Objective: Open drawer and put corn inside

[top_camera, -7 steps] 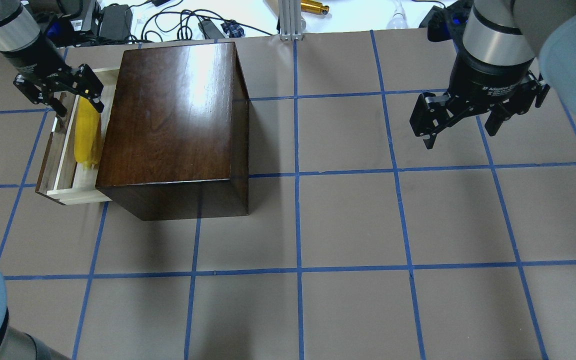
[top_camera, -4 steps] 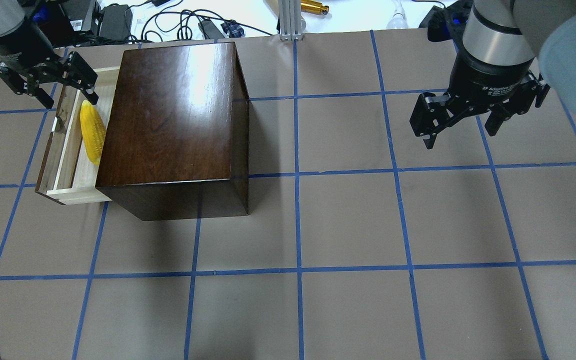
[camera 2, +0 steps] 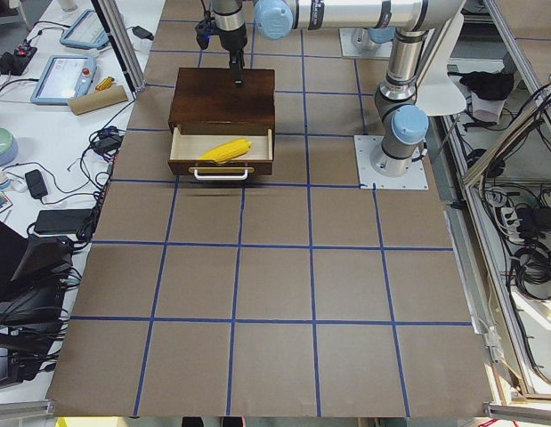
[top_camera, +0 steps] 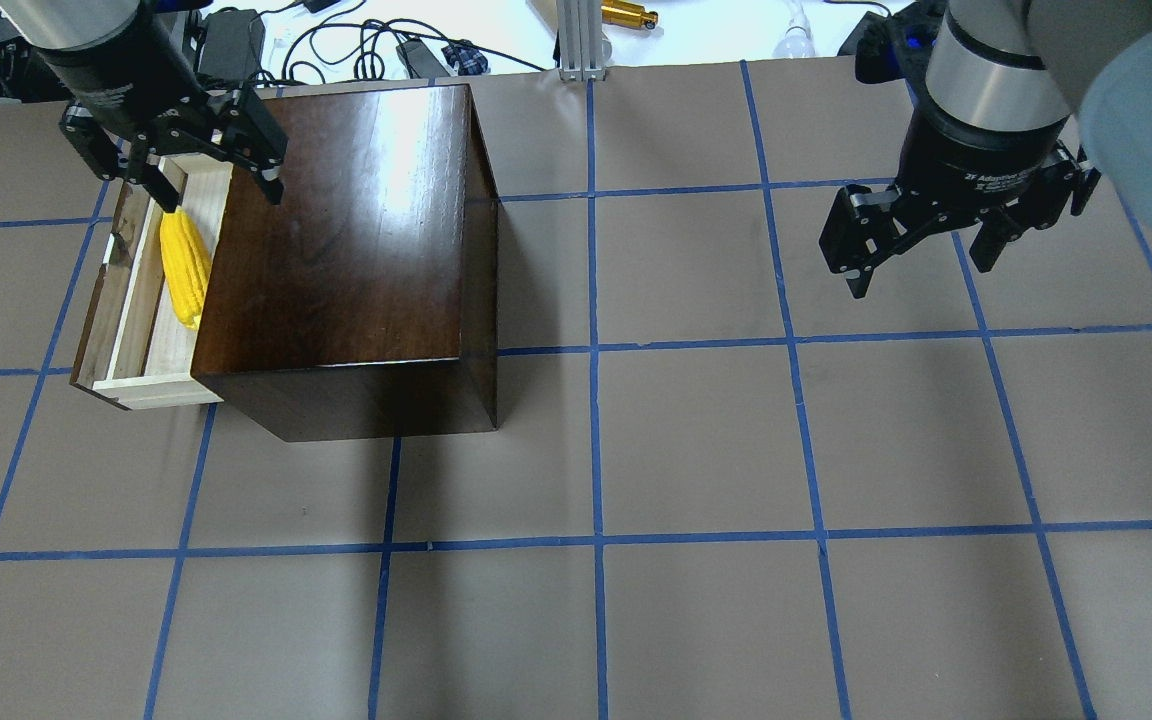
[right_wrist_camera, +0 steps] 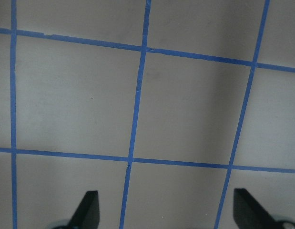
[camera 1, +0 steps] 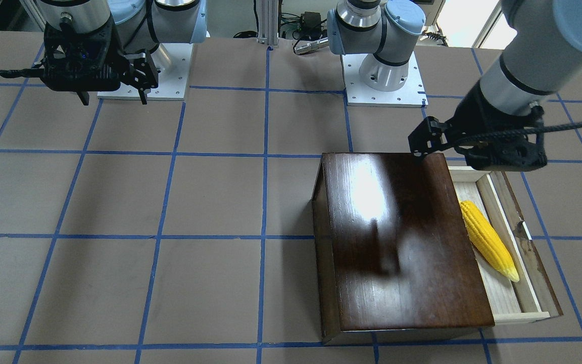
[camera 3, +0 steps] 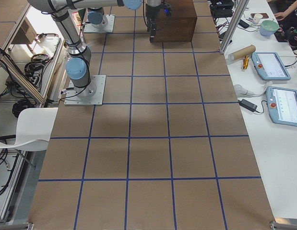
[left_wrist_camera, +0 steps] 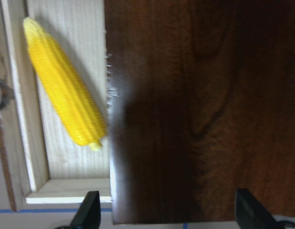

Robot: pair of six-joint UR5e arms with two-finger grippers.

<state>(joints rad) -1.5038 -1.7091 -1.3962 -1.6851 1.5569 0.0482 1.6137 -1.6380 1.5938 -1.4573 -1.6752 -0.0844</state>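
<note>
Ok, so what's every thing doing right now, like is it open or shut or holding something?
drawer: pulled open.
corn: lying loose inside the drawer, nothing gripping it.
left gripper: open, holding nothing.
right gripper: open, holding nothing.

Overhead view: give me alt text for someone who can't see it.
A yellow corn lies in the open drawer, pulled out from the left side of a dark wooden box on a gridded table. The left hand hovers open over the drawer's far end and the box edge; the right hand hangs open over the table at the right.
</note>
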